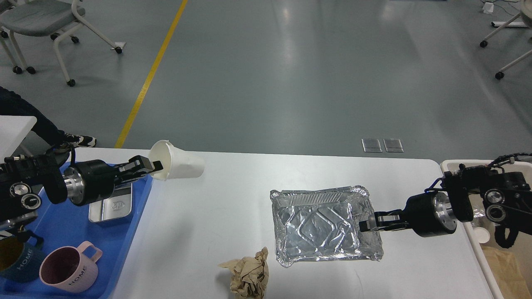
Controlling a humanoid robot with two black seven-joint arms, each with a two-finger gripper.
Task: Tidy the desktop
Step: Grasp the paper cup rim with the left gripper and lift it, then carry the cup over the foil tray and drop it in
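The desktop (232,199) is a wide white tabletop with rounded corners. My left gripper (154,165) is shut on the rim of a white paper cup (178,165), held on its side in the air at the desktop's left end, beside the blue tray. A crinkled foil container (322,226) is held in the air right of centre. My right gripper (366,222) is shut on the foil container's right rim. A crumpled brown paper ball (248,275) lies near the front edge.
The blue tray (70,232) at the left holds a steel tin (111,204), a pink mug (68,269) and a dark mug (14,257). A white bin (484,249) with brown paper stands at the right. Chairs stand on the grey floor beyond.
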